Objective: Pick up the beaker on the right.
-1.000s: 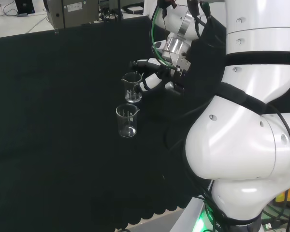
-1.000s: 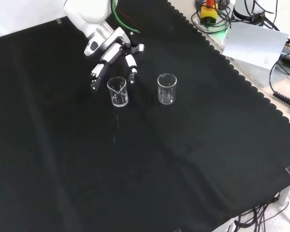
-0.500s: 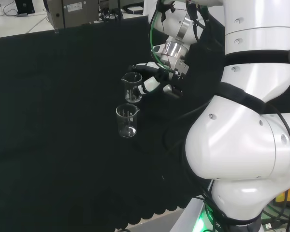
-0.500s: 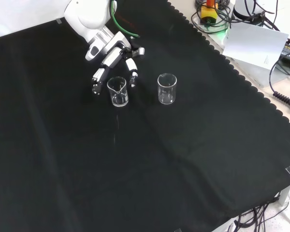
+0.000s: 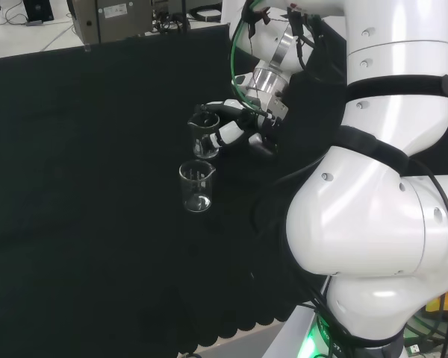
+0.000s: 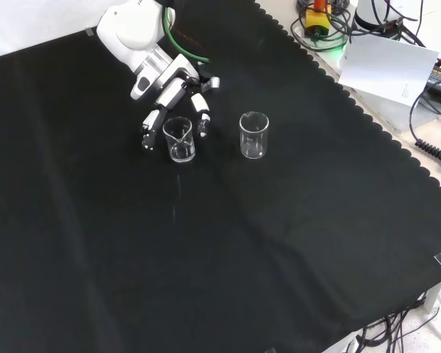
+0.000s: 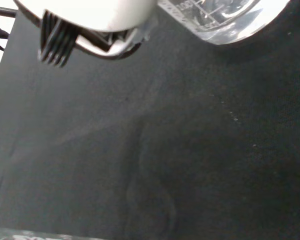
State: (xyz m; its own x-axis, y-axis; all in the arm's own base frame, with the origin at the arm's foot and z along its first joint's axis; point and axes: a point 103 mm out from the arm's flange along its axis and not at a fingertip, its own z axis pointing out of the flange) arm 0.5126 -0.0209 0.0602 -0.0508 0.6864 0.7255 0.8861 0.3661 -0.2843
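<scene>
The arm (image 5: 373,224) reaches out over the bench, wrist angled downward. The hand (image 6: 173,92) hangs low, palm facing down and forward. Its fingers (image 6: 151,125) are spread and only slightly bent, with the thumb (image 6: 203,110) set apart on the opposite side.

Two beakers and the hand on the cloth

In the front view, one beaker (image 6: 179,139) stands left of the other beaker (image 6: 253,134), well apart, both on the cloth (image 6: 264,243). The hand (image 6: 170,95) sits just behind the left one, fingers on each side.
</scene>
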